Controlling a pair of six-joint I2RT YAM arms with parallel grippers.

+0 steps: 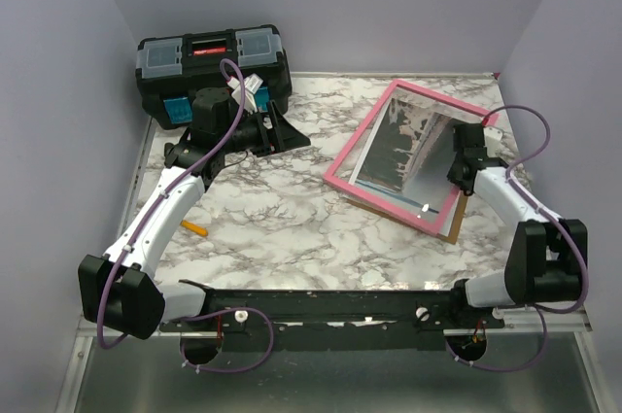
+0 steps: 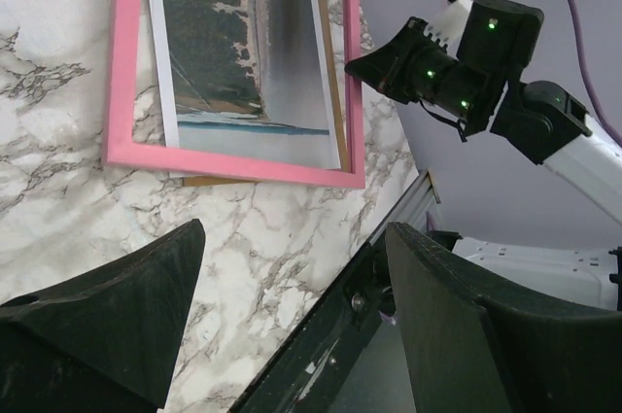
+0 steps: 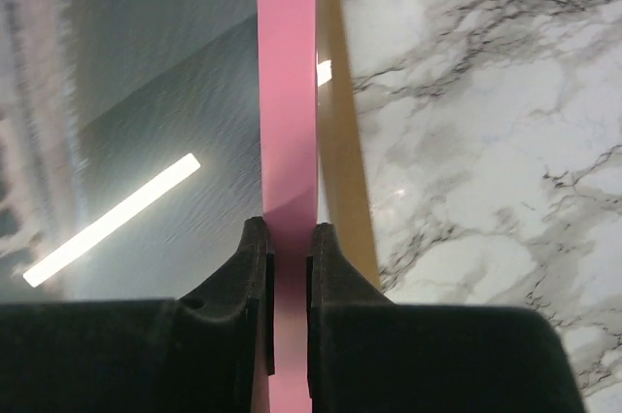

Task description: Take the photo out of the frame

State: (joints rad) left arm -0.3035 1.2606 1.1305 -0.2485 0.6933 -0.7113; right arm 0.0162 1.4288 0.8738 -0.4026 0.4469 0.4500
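Your right gripper (image 3: 288,238) is clenched on the pink frame's (image 3: 287,92) border, with 1 finger on each side. The frame lies on the right half of the marble table (image 1: 292,219) with the photo (image 1: 403,146) inside it. Your left gripper (image 2: 296,238) is wide open and empty.

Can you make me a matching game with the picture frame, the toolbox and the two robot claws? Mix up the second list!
Things:
1. the frame
2. the toolbox
3. the left gripper
4. the right gripper

Colour or state:
A. black, far back on the left
B. pinching the frame's edge
C. pink
D. open, holding nothing

Pairs: 1-C, 2-A, 3-D, 4-B.
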